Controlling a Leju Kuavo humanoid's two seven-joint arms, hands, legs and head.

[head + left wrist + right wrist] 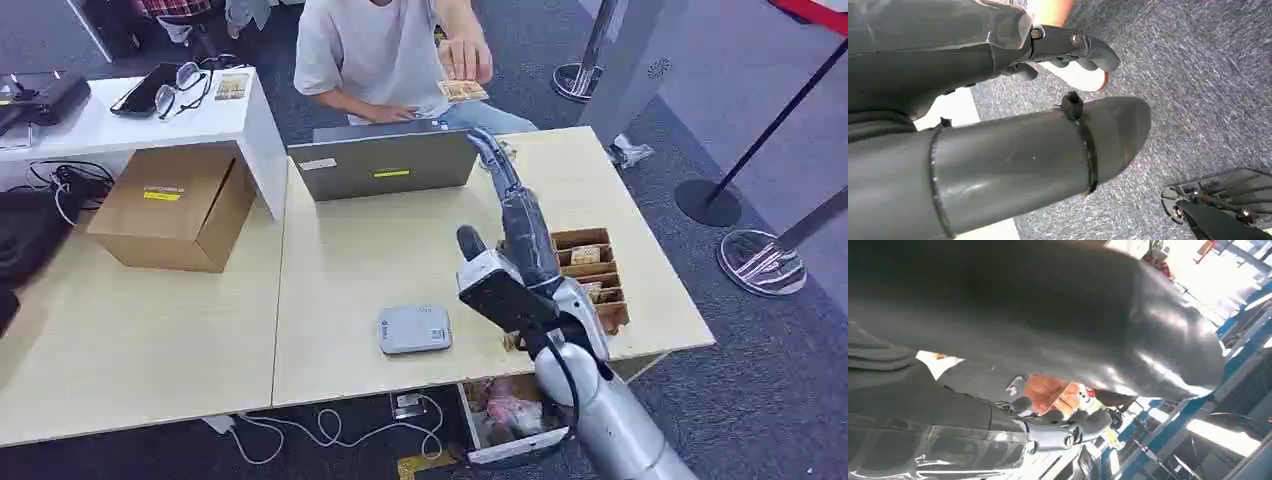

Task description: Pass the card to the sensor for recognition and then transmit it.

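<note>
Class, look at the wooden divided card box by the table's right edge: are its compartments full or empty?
Partly filled. The wooden divided card box shows cards in at least two compartments in the head view; the right hand and arm hide its left part.

even bright indoor light, soft shadows, wrist views blurred up close, ceiling glare behind the right wrist

Table (350, 260): pale wood-grain tops. Sensor (414, 329): light grey with a small dark mark near its left edge. Laptop (385, 160): grey lid with a yellow sticker and a white label. Cardboard box (172, 207), far left: brown with a yellow label. Card tray (597, 272), right: brown wood, tan cards inside. Card (462, 91) in the person's hand (466, 55): tan, printed. Person's shirt (375, 50): off-white. Right hand (505, 215): dark grey and black; arm silver. Floor (700, 110): grey speckled carpet. Side shelf (150, 120), far left: white.
</note>
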